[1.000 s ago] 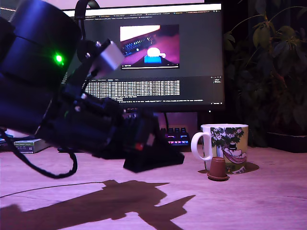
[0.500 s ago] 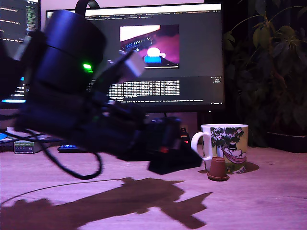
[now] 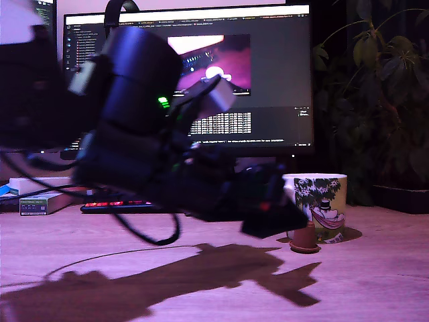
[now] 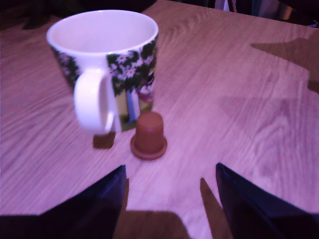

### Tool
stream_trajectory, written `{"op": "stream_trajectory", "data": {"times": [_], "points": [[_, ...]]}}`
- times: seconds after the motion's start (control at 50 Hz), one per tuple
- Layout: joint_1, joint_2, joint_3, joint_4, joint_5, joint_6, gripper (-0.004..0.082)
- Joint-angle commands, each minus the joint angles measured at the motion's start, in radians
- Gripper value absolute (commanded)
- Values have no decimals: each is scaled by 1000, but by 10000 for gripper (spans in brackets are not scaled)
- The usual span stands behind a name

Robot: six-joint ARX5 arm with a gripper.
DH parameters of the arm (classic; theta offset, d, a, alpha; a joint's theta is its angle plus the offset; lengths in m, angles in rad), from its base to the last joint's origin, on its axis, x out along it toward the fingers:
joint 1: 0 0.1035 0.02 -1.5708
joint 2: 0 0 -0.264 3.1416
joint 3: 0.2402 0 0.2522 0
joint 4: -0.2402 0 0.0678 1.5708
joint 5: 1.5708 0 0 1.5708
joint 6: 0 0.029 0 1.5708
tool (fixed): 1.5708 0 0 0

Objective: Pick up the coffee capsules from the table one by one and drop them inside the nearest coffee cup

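Table (image 4: 239, 99): wood grain, purple light, one of it. Two monitors stand behind, lit, and a potted plant (image 3: 382, 87) at the exterior view's right.

Arm (image 3: 134, 134): one, black, filling the exterior view's left and middle, tilted down toward the mug. Gripper (image 4: 169, 199): one. Fingers (image 4: 99, 199) spread wide, nothing between them. They sit above the table, short of the capsule.

Mug (image 4: 107, 64): one, white with a printed scene, upright, handle turned toward the wrist camera. Inside looks empty.

Capsule (image 4: 148, 134): one seen, brown, standing on its wide rim, narrow end up, just beside the mug's base on the handle side. Touching the mug or not: cannot tell.

Step, as judged: approach for the pick; no grasp yet. Next move calls for bringing the fingers either side of the capsule, low on its taper, without knocking the mug, then closing.
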Motion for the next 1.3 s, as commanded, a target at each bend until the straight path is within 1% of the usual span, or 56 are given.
{"op": "stream_trajectory", "data": {"times": [0.0, 0.18, 0.38, 0.58, 0.94, 1.18, 1.22, 1.28], "points": [[-7, 37, 19, -10, -1, -5, 518], [-8, 50, 68, -50, -2, -3, 518], [-8, 97, 113, -69, 2, -4, 518], [-8, 120, 164, -132, 6, -4, 518], [-8, 166, 212, -148, 11, -6, 518], [-8, 171, 222, -164, 11, -6, 512], [-8, 171, 222, -164, 11, -6, 504], [-8, 171, 222, -164, 10, -6, 469]]}}
